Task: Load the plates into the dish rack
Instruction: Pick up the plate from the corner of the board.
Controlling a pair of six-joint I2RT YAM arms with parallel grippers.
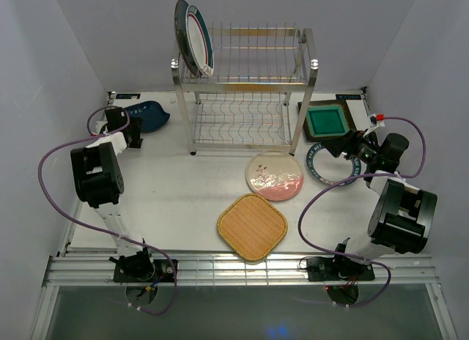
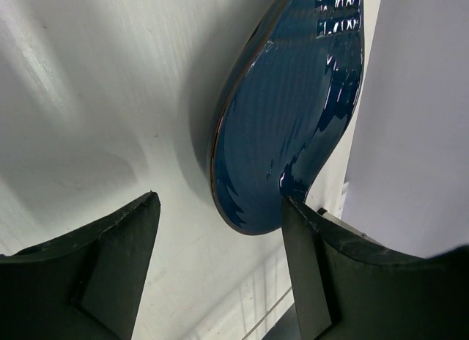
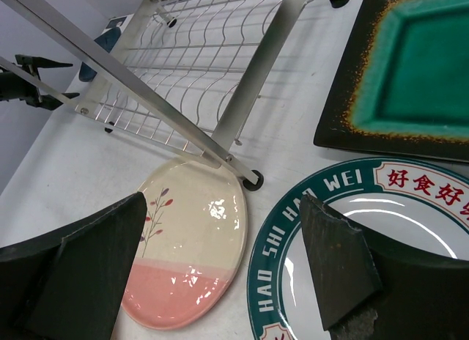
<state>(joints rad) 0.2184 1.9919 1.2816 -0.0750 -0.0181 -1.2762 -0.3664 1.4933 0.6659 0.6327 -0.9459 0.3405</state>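
Far left of the table [image 1: 183, 201], close to the side wall [image 2: 410, 135]: the dark blue leaf plate [image 2: 293, 120] lies with its near end between the jaws of the left gripper [image 2: 220, 201]. Jaws are wide. The wall-side finger [image 2: 315, 281] looks to be right at the rim and the other is well clear, so no grip, nothing held. My read is it's lined up edge-on because a plate lying down only offers its rim. Can't tell if the plate sits fully flat. On the other side the right gripper [image 3: 223, 199] is spread about as wide as it goes, empty, well above the near rim of the white teal-rimmed plate [image 3: 396, 215]. One finger is above that plate, the other above bare table just beside the pink-cream floral plate [image 3: 190, 245]. Same rim approach, I'd say. The dish rack [image 1: 308, 91] is centre-back. Two plates [image 1: 194, 39] stand on edge at the left end of its top tier, and the lower tier shows none. Also on the table: the green square plate [image 1: 326, 122] by the rack's right foot, just beside the white one and maybe touching, and the orange woven plate [image 1: 251, 226] nearest the arms. In the way: the wall leaves the left arm little room, the rack posts flank the slots, and the green plate crowds the white one's far rim.
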